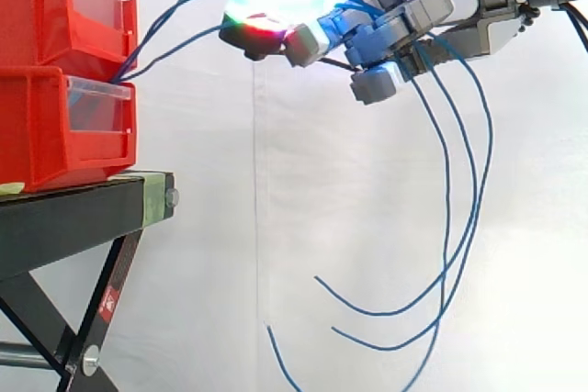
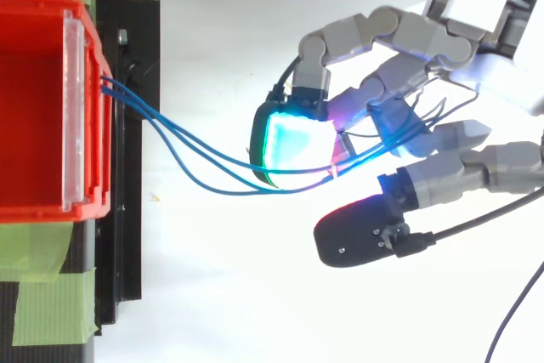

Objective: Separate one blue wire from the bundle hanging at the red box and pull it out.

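Three thin blue wires (image 2: 146, 113) stretch in shallow curves from the seam between two stacked red bins (image 1: 55, 126), beyond the fingertips, into the robot's hand (image 1: 386, 39), whose grey, blocky fingers are partly open round the strands. From above, the wires leave the bin's front edge just beside its clear plastic strip (image 2: 72, 108), cross the edge of the black stand (image 2: 127, 210) and meet a rounded pad (image 2: 297, 142) glowing cyan and green. Behind the fingers the smooth strands spill out and hang in long, loose arcs, their free ends curling well below the hand before the white curtain (image 1: 276, 227). Open room lies under and ahead of the fingers; the bins' hard, square fronts stand well apart from the fingertips. Green tape (image 2: 51, 303) lies flat across the stand beside the bin.
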You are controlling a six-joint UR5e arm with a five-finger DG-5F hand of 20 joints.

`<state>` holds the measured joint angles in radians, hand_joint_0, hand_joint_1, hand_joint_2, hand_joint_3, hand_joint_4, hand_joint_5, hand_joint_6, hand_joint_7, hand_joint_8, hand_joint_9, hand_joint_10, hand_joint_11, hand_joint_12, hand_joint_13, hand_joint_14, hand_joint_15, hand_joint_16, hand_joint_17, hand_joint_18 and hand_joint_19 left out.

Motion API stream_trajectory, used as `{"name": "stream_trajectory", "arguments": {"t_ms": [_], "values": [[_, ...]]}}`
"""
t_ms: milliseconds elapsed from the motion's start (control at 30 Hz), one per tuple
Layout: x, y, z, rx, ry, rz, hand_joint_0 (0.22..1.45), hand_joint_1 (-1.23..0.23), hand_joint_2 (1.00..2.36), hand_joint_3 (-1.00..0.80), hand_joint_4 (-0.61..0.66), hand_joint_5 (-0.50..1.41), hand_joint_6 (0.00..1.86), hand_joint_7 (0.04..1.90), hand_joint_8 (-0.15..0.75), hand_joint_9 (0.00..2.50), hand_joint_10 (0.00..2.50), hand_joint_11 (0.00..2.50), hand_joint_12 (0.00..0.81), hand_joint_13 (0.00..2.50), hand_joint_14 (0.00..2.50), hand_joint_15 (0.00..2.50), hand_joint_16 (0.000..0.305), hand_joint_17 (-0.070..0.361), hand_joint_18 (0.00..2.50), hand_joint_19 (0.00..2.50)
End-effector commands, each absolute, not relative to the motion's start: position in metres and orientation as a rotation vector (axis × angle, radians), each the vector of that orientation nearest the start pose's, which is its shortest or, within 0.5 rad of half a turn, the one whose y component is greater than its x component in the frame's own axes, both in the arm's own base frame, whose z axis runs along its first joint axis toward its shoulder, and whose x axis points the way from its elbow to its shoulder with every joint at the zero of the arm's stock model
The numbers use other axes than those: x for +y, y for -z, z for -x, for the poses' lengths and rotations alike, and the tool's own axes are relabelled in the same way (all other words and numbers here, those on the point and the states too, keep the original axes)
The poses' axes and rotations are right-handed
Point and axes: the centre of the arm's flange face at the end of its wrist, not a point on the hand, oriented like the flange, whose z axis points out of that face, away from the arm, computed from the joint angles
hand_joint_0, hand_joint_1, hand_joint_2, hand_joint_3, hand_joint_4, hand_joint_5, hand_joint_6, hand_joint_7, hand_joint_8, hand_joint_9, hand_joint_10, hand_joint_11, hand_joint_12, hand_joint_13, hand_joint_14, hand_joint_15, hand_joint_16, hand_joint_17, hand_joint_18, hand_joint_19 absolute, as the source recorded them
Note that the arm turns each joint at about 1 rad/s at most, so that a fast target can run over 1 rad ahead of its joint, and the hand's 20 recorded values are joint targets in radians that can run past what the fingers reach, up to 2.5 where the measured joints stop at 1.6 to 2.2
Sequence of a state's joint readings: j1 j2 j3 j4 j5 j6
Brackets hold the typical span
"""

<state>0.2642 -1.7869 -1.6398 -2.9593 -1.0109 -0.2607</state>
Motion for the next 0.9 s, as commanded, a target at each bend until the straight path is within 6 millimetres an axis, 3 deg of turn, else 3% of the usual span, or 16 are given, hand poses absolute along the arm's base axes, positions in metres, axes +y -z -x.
{"name": "stream_trajectory", "arguments": {"t_ms": [0, 333, 567, 867], "values": [[-0.0377, -0.3594, -0.5712, 1.220, -0.722, -1.197, 0.76, -0.92, 1.00, -0.45, 0.15, -0.21, 0.74, 1.15, 0.318, 0.83, 0.01, 1.46, 0.343, 1.00, 2.00, 1.15, 0.046, 0.104, 0.88, 1.42], [-0.0386, -0.3593, -0.5709, 1.220, -0.720, -1.199, 0.56, -0.76, 1.00, -0.50, 0.20, -0.20, 0.71, 1.19, 0.347, 0.89, 0.01, 1.47, 0.351, 1.01, 2.08, 1.06, 0.048, 0.108, 0.89, 1.43], [-0.0378, -0.3593, -0.5710, 1.221, -0.721, -1.198, 0.55, -0.66, 1.00, -0.50, 0.21, -0.19, 0.70, 1.21, 0.355, 0.93, 0.01, 1.46, 0.358, 1.04, 2.12, 1.03, 0.049, 0.110, 0.92, 1.43], [-0.0389, -0.3586, -0.5700, 1.228, -0.714, -1.201, 0.61, -0.68, 1.01, -0.42, 0.22, -0.18, 0.69, 1.22, 0.341, 0.94, 0.01, 1.48, 0.352, 1.05, 2.07, 1.05, 0.047, 0.105, 0.91, 1.43]]}}
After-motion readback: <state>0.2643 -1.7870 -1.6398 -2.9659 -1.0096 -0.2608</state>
